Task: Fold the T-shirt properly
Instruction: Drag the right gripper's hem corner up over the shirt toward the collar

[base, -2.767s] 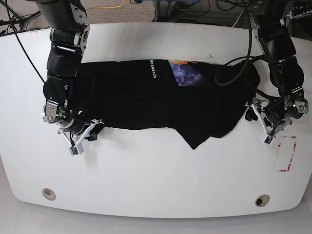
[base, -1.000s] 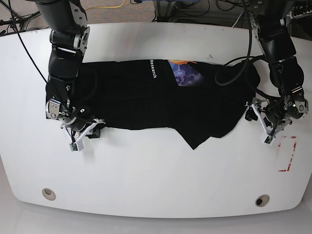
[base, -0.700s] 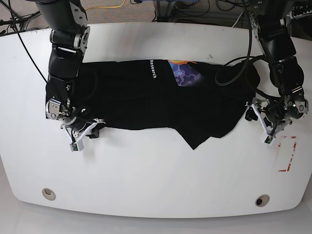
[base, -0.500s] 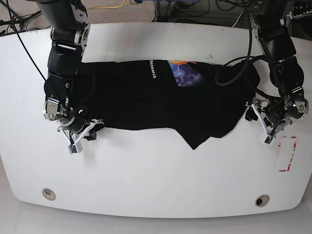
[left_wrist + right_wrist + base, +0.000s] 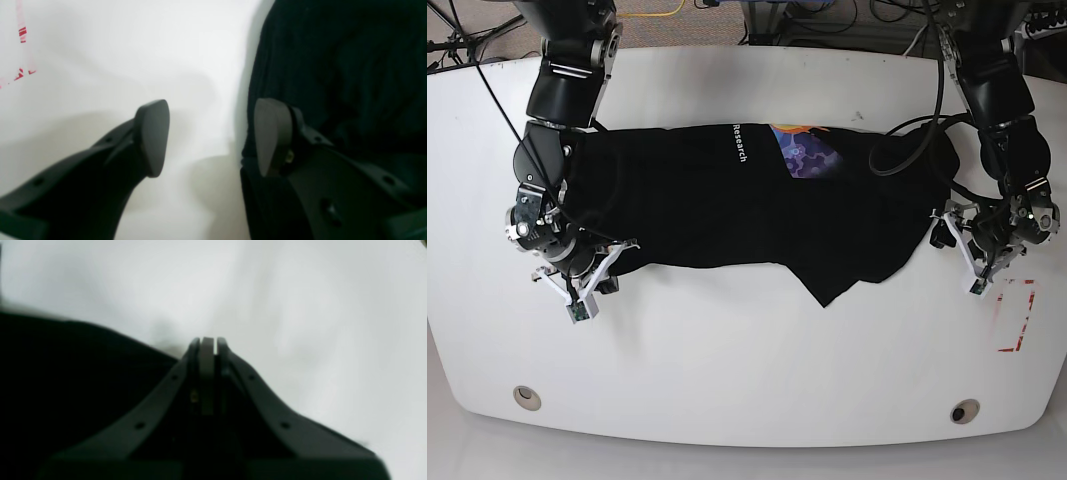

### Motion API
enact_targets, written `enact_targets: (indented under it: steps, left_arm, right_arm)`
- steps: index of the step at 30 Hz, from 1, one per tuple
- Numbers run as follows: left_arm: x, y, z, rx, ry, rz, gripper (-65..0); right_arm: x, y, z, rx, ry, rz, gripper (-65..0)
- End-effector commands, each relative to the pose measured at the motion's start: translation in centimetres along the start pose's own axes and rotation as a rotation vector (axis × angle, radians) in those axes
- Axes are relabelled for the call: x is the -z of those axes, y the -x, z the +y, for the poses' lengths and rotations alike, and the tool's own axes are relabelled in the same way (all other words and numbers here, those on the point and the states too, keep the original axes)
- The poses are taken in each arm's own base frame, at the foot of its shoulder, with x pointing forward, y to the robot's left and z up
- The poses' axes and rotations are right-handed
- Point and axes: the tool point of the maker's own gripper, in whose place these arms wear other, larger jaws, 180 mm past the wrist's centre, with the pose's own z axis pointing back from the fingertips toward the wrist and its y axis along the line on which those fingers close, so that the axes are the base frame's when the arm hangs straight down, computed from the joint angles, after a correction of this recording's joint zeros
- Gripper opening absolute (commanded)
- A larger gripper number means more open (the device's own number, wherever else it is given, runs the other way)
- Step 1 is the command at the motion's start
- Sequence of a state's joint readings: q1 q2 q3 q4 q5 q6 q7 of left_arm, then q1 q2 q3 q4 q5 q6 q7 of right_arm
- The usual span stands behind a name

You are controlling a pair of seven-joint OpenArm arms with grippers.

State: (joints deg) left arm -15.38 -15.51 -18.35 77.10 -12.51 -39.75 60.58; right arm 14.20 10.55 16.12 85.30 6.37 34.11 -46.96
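Since earlier, right pincer (image 5: 582, 297) has risen, still clenched, at the T-shirt (image 5: 757, 210) hem, grip unclear; left pincer (image 5: 972, 262) waits released beside the opposite edge, ready to pinch

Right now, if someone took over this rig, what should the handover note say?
Left tool: open at the T-shirt edge, one finger over cloth, the other over the white table; holds nothing.
Right tool: shut beside the opposite edge; no cloth visible between its fingers.
T-shirt: spread across the table, print showing, one flap jutting toward the front.
Done: no neat fold visible.
Left: grasp and fold.
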Motion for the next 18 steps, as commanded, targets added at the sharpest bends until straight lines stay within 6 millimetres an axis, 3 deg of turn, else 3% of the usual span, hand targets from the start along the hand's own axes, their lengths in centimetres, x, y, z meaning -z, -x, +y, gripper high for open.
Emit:
enact_targets:
  steps: [1,8,14,18]
  left_arm:
    - [-0.9,-1.8,0.9,0.016,-0.020,-0.052,-27.2]
    - [-0.9,-1.8,0.9,0.016,-0.020,-0.052,-27.2]
    - [-0.8,-1.8,0.9,0.015,-0.020,-0.051,-27.2]
    - [-0.8,-1.8,0.9,0.015,-0.020,-0.051,-27.2]
  right_arm:
    - [-2.5,-2.4,-0.6,-0.057,0.053,-0.062,-65.0]
    - [-6.1,-1.2,1.3,-0.084,0.093,-0.078,-65.0]
    - [-9.0,1.2,1.7,-0.064,0.140,-0.046,-65.0]
    - [-9.9,3.2,1.9,-0.039,0.151,-0.012,-65.0]
